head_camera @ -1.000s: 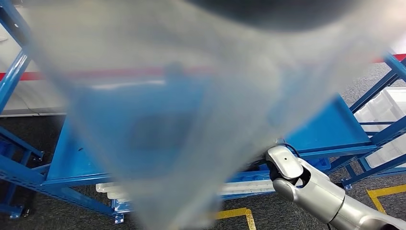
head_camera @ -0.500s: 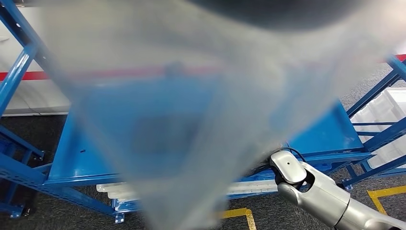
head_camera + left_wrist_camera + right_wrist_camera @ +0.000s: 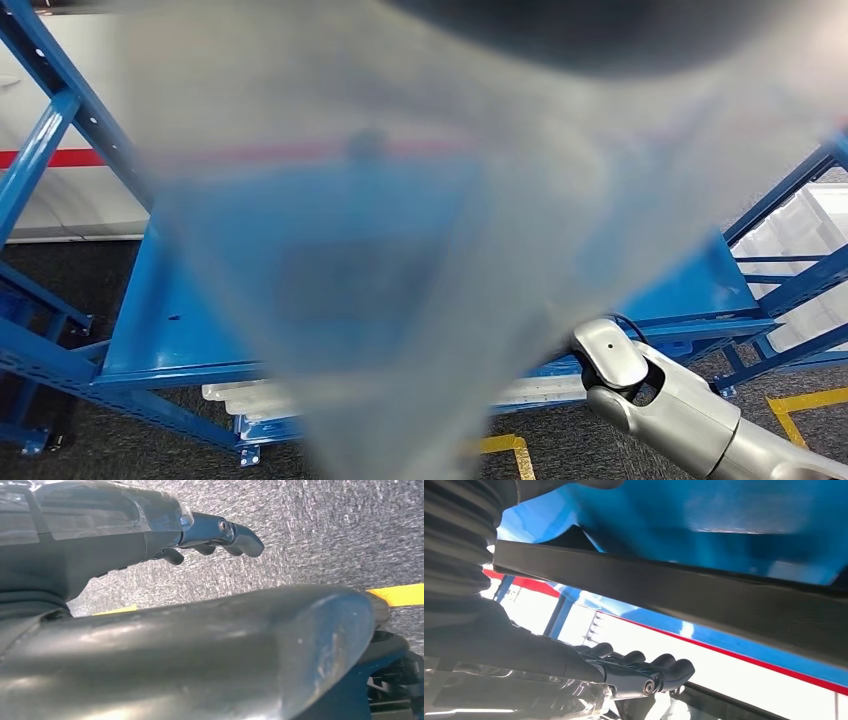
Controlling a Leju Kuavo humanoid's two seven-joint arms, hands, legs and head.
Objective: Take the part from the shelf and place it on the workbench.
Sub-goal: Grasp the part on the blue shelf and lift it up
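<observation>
The part (image 3: 400, 250) is a large see-through, blurred shape very close to the head camera, tapering downward and covering most of the blue shelf. My right arm (image 3: 660, 400) rises from the lower right and passes behind it, so the hand is hidden there. In the right wrist view the part's black edge (image 3: 674, 595) runs between the thumb and the curled dark fingers of my right hand (image 3: 634, 672), which holds it. My left hand (image 3: 210, 532) hangs over grey carpet, its fingers open with nothing in them.
The blue shelf (image 3: 180, 330) has a sloped deck and blue uprights on both sides. White pieces (image 3: 240, 395) lie on a lower level. White bins (image 3: 800, 240) stand in the rack at right. Yellow floor tape (image 3: 500, 443) marks the carpet.
The camera has not moved. My right arm has sunk toward the lower right, and the part's left side has drawn in to the right.
</observation>
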